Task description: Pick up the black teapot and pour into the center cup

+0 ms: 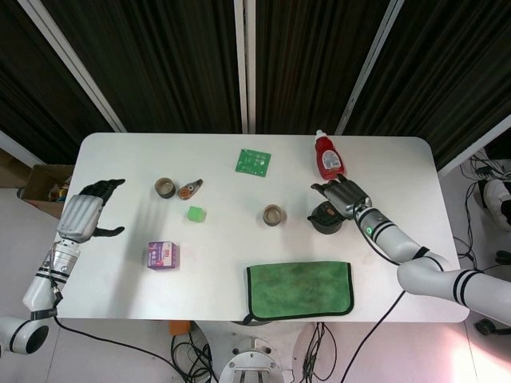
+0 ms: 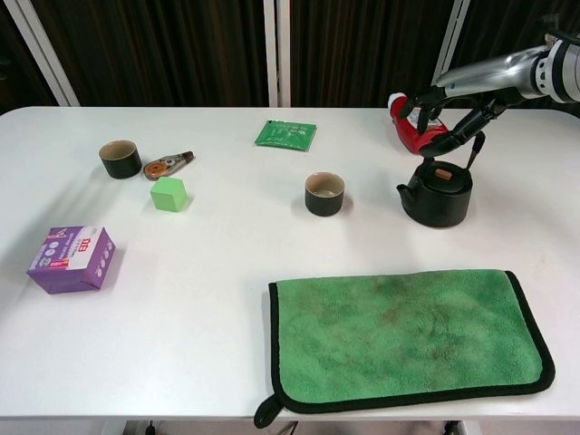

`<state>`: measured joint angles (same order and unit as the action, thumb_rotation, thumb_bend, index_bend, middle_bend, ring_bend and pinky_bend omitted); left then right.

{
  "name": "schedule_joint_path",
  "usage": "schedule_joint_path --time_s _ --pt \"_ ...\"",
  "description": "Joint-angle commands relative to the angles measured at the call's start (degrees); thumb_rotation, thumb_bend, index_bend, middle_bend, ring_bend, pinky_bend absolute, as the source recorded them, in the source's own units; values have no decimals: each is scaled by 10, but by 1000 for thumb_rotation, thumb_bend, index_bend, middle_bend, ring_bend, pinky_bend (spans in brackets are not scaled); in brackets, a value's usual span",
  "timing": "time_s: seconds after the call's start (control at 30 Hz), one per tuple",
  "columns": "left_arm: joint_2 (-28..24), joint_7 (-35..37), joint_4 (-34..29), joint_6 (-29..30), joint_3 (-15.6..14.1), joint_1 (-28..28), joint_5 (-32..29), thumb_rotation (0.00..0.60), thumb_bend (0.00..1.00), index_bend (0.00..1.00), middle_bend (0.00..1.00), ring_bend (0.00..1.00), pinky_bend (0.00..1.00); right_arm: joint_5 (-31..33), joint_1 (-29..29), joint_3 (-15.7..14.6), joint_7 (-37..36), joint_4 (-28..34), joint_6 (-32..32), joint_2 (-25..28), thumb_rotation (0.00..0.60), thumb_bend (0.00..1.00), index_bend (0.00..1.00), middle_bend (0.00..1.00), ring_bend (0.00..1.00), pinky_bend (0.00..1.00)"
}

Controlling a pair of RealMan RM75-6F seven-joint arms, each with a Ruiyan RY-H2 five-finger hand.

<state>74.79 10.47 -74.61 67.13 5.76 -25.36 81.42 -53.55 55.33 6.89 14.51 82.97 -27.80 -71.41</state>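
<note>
Silver and black, your right hand (image 2: 450,122) hangs over the black teapot (image 2: 437,193), fingers curled around its upright handle; whether they grip it, you cannot tell. Your left hand (image 1: 86,214) hovers spread wide and empty at the table's far left edge. White table (image 2: 217,299), dark curtains (image 1: 176,56) behind. Squat and dark, the teapot sits on the table, spout facing the center cup (image 2: 323,193) nearby, red bottle (image 2: 410,125) just behind it
</note>
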Motion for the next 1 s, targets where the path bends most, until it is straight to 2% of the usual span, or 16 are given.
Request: schedule_joint_path --time_s 0.03,0.2,0.47,1.0 --pt "0 0 0 0 0 0 0 600 0 129 168 153 253 -9 0 -3 -9 -6 -2 -3 267 290 188 271 201 0" --pt "-1 -1 -1 -1 0 0 0 600 0 134 167 153 255 -16 2 -9 -20 -10 -3 -4 268 293 275 314 238 2" --pt "-2 -2 -2 -1 0 0 -1 600 0 135 168 153 258 -23 3 -18 -32 -10 -8 -3 267 300 362 390 321 95" --pt "2 2 4 -4 -2 0 -2 600 0 135 167 153 258 2 20 -44 -24 -10 -1 2 269 310 457 462 402 102"
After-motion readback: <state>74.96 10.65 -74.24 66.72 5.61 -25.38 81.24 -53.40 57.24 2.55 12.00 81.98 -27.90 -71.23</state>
